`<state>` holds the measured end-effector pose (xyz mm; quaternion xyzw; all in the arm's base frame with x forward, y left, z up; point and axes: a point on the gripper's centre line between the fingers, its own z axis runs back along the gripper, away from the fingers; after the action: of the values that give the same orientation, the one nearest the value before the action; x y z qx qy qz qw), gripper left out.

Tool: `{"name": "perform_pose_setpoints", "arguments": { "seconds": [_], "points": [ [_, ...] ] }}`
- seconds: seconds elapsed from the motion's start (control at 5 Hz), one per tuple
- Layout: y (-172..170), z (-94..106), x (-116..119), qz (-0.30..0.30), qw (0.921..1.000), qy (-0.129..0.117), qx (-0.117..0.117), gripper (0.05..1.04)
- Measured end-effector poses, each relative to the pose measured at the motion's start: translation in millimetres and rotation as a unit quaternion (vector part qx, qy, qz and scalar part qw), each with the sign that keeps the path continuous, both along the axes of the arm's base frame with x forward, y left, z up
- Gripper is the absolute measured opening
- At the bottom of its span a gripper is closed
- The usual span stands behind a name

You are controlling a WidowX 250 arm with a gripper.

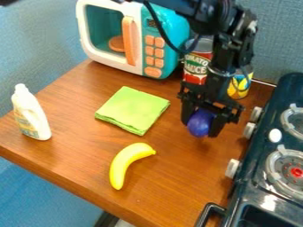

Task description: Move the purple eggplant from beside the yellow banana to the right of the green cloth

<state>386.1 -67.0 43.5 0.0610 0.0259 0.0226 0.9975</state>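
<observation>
The black gripper (202, 120) hangs over the right part of the wooden table, close to the stove's left side. Its two fingers are shut on a round purple-blue object (200, 123), whose lower part shows between and below them. I cannot tell whether the object touches the table. To the left of the gripper lies a folded green cloth (133, 109). A yellow banana (127, 163) rests nearer the front, its curve bulging to the upper left. Behind the arm stand a red tomato sauce can (196, 66) and a yellow can (239, 87), both partly hidden by it.
A teal and white toy microwave (155, 53) with an orange handle stands at the back. A white bottle (31, 116) is upright near the table's left edge. The dark toy stove (260, 162) with knobs and burners borders the wooden table (77, 155) on the right.
</observation>
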Motion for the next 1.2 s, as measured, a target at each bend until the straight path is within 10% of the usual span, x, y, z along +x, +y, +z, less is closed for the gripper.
{"name": "perform_pose_setpoints", "arguments": {
  "seconds": [1.2],
  "points": [
    [6, -23.2, 5, 0.024, 0.9985, 0.034, -0.036, 1.004]
  ]
}}
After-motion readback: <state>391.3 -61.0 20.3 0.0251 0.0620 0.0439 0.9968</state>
